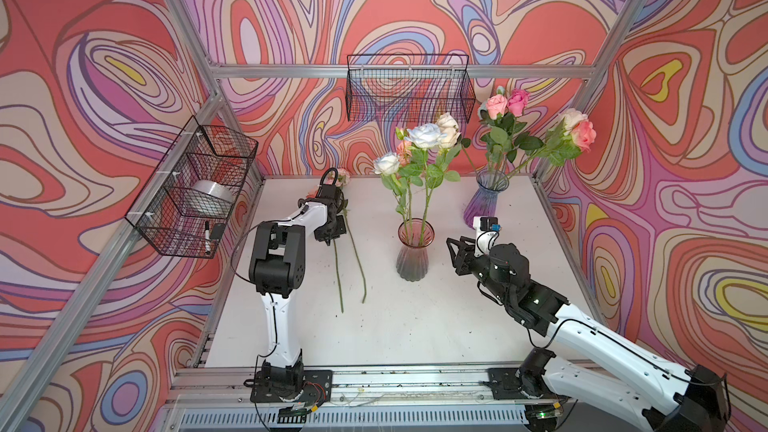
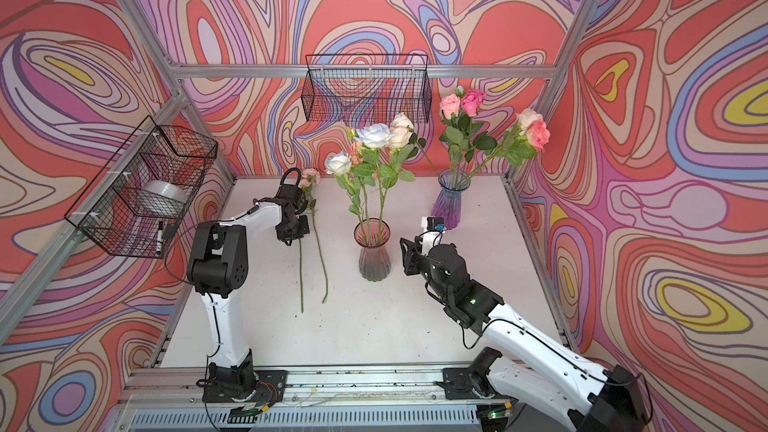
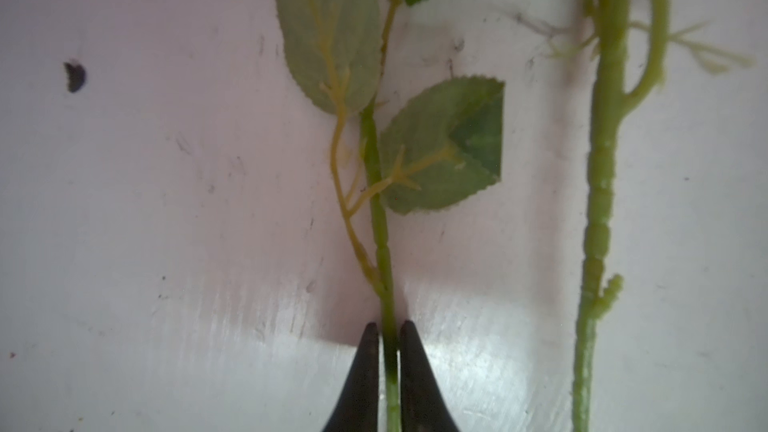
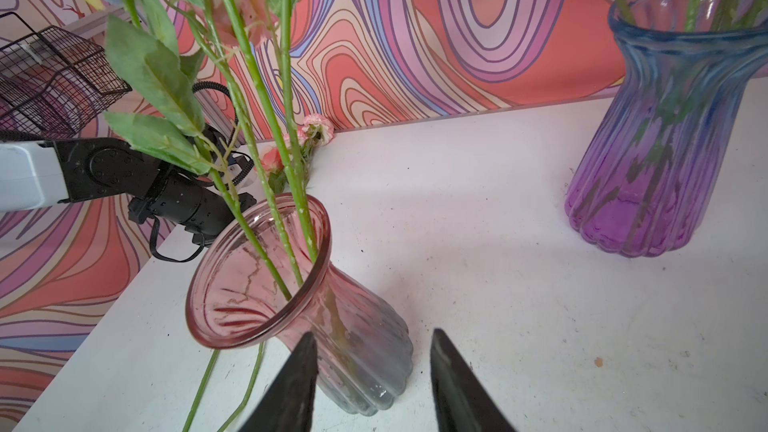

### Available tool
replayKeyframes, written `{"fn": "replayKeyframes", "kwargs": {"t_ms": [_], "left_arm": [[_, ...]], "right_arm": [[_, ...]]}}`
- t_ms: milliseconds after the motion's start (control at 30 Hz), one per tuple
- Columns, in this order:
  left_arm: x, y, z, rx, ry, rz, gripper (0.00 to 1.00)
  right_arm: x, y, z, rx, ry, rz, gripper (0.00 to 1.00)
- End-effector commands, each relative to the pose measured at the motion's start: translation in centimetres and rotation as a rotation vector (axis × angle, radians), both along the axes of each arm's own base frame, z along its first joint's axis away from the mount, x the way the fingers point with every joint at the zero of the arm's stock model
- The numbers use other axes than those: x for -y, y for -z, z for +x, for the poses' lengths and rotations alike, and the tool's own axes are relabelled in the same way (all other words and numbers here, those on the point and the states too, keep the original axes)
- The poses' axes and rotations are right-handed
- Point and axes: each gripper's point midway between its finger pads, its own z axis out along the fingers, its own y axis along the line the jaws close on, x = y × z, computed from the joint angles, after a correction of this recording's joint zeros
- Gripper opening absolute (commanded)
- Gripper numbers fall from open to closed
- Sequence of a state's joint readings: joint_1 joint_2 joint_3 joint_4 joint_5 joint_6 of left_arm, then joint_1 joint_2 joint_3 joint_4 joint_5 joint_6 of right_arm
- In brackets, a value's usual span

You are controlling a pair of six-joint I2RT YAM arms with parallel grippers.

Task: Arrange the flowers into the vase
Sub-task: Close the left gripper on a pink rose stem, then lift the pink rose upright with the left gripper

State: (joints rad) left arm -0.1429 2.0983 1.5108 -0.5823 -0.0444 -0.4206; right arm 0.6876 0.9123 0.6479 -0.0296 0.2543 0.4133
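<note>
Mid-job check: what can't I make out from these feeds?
Bloom of the held stem: beyond the left wrist view's edge; in both top views the left arm covers that stretch.
Fingertips of the left gripper: hidden beneath its own wrist in both top views.
Stem ends inside the pink vase: blurred by ribbed glass.
Black item in the side basket: too small.

Swirl-patterned coral and lilac walls (image 1: 415,2) enclose a white tabletop (image 1: 415,326); aluminium profiles (image 1: 291,71) carry a rear wire basket (image 1: 409,89) and a left wire basket (image 1: 191,189).
</note>
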Motion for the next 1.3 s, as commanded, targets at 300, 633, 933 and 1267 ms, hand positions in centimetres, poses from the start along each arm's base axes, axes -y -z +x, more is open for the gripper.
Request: {"fn": "replayKeyframes", "kwargs": {"t_ms": [300,633,933,1267], "left_arm": [[-1.0,-6.3,-3.1,0.161,-0.076,-0.039,0.0],[0.5,-13.9,-7.6,0.426,-0.068,-0.227,0.0],[2.7,-22.1,-11.7,0.802,0.048,-0.415,0.0],[5.5,-29.5,-16.8,1.18,0.216,-0.508,0.0]], "right_arm": [[-0.3,-1.1,-0.1,0.004,-0.018,0.034,0.45],[-1.5,-3.1,-0.1,0.02,-0.071,0.06,0.45],[-3.4,-5.1,-0.5,0.031,-0.176,0.067,0.45],[-7.5,-7.4,-1.5,0.02,-0.39,0.122,0.45]]}}
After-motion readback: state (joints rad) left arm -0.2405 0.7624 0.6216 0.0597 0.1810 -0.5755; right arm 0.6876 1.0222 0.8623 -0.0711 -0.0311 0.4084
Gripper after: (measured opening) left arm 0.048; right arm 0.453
